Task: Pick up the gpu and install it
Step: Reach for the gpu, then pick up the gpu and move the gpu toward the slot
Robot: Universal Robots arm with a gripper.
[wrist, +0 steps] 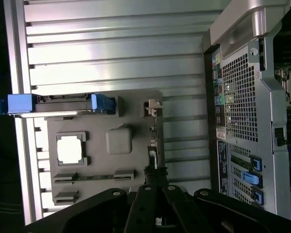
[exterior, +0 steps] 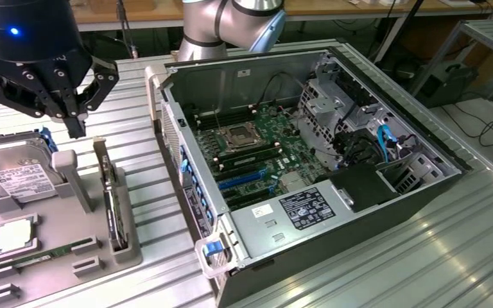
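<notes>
Gpu [exterior: 110, 192] [wrist: 156, 136]: thin black card with a silvery bracket at one end, standing on edge in a slot of the grey tray [exterior: 135, 253] [wrist: 136, 155]. The tray also holds a hard drive [exterior: 11, 173] [wrist: 63, 99], a CPU [exterior: 13, 236] [wrist: 70, 149] and a memory stick [exterior: 45, 256] [wrist: 92, 177]. The gripper [exterior: 77, 128] [wrist: 155, 172] hangs over the tray just above the gpu, fingers together, gripping nothing. The open case [exterior: 255, 269] [wrist: 242, 97] beside the tray shows the motherboard [exterior: 255, 141].
</notes>
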